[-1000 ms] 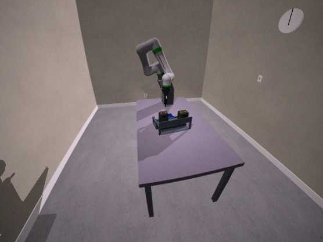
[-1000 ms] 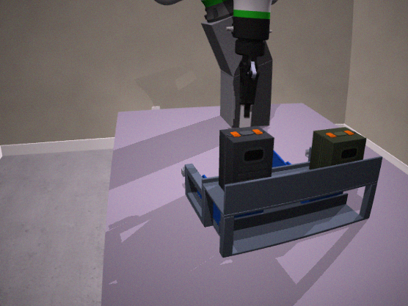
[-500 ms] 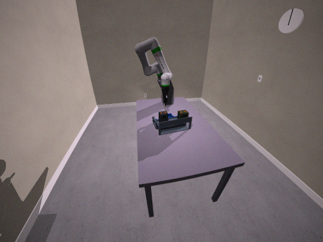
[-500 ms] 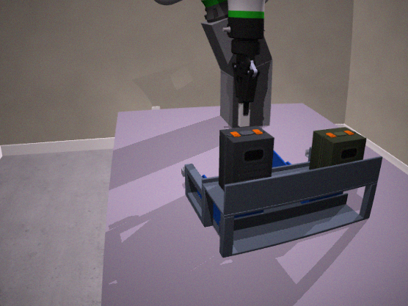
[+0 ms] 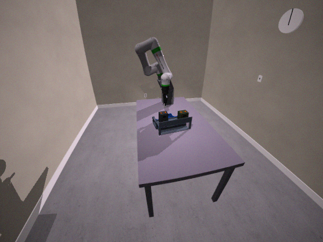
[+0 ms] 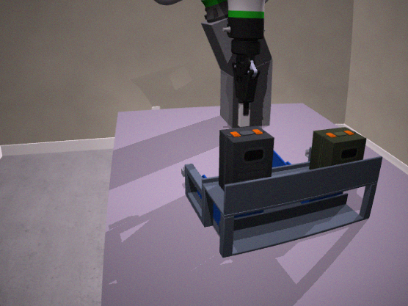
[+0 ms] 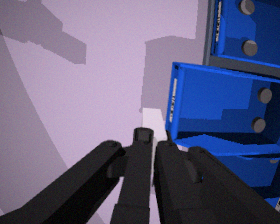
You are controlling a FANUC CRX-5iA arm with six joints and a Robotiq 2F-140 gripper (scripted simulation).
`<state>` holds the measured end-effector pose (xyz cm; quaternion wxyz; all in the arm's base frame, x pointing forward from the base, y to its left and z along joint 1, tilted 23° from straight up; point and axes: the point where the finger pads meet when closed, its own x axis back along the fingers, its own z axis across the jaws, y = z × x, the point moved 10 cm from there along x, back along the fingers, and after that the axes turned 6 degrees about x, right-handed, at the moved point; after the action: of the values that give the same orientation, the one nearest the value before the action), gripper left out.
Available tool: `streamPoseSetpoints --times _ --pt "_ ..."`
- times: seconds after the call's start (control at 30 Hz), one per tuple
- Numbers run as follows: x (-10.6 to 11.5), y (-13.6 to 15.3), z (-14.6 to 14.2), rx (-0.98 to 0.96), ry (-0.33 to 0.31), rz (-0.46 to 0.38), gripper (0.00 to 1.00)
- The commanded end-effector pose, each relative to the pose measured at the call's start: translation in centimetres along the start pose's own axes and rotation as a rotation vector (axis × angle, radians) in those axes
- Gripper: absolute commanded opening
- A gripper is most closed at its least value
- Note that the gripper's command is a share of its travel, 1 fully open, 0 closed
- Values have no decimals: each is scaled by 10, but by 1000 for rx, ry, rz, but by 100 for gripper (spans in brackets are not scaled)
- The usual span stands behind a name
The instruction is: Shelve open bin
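Observation:
The blue open bins show in the wrist view on the right. One bin (image 7: pixel 246 28) sits inside the grey shelf frame (image 7: pixel 209 28) (image 6: pixel 301 184) (image 5: pixel 174 125). The middle bin (image 7: pixel 213 106) sticks out farther over the table than its neighbours and holds grey round parts (image 7: pixel 258 123). A third bin (image 7: pixel 250 172) lies below it in the view. My gripper (image 7: pixel 150 122) (image 6: pixel 245 115) (image 5: pixel 165 106) is shut on a thin whitish piece. Its tips point down beside the middle bin's front corner, on the shelf's far side as the top and exterior views see it. I cannot tell whether they touch.
A dark grey box (image 6: pixel 246 156) and an olive box (image 6: pixel 339 147), both with orange tabs, stand on the shelf's top board. Blue of a bin (image 6: pixel 279 159) shows behind the dark box. The shelf stands on a purple table (image 5: pixel 186 151).

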<state>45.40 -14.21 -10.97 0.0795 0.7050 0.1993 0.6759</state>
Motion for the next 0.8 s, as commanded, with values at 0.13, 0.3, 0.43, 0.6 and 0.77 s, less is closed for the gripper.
streamPoseSetpoints --times 0.13,0.3,0.43,0.6,0.77 --pt "0 0 0 0 0 0 0" --pt "0 0 0 0 0 0 0" --pt "0 0 0 0 0 0 0" --pt "-4 0 0 0 0 0 0" --pt "-12 0 0 0 0 0 0"
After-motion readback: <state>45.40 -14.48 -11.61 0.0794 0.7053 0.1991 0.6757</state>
